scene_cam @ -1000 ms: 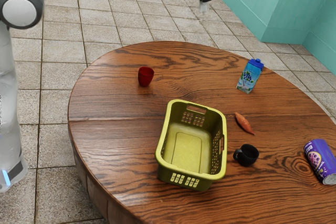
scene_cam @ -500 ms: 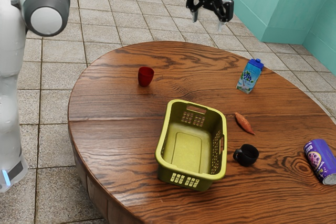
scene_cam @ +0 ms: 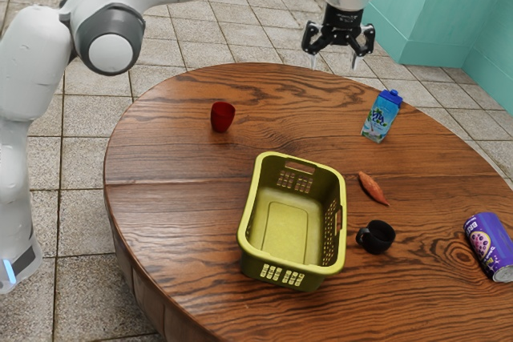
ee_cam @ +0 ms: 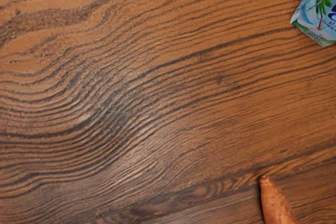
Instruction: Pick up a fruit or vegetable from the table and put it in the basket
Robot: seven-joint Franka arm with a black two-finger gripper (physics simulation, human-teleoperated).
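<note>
White and grey, your robot arm (scene_cam: 36, 62) comes in from the exterior view's left and reaches high up, over past the red cup (scene_cam: 223, 116), which stands upright on the round wooden table (scene_cam: 168, 166). Next you see the big yellow-green basket (scene_cam: 276, 266), with its top open, the light shining on its floor, and little holes in its walls. Your gripper (scene_cam: 333, 60) hangs up in the air, pointing down, and it is open, its two fingers spread wide with a gap between them. Then comes the orange sweet potato you can pick up (scene_cam: 373, 188), lying on the table just beside the basket's long wall. That tall wall stands up on one side of it, and the black mug (scene_cam: 378, 236) sits near one of its ends, so both are close by. The blue drink carton (scene_cam: 379, 119) stands a bit farther off, near its other end. Last, your purple can (scene_cam: 490, 246) lies on its side, well apart from the basket.
</note>
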